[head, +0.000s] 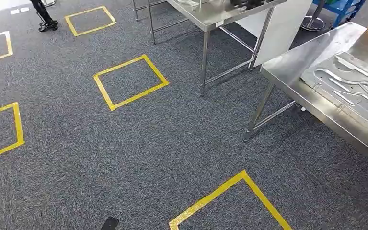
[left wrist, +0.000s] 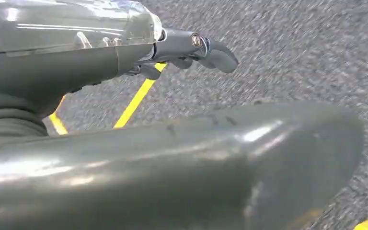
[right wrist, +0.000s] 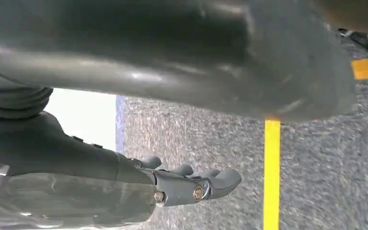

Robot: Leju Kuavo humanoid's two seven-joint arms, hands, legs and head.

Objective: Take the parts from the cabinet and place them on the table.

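Note:
A steel table stands at the right of the head view. On it lies a grey metal panel with curved raised parts. My left hand hangs over the grey carpet in the left wrist view, fingers stretched out and apart from the thick thumb, holding nothing. My right hand hangs the same way over the carpet in the right wrist view, with nothing in its fingers.
A second steel table with thin legs stands farther back, a white panel leaning beside it. Yellow tape squares mark the carpet. The foot of a black stand or machine shows at the upper left. A blue stand is at the back right.

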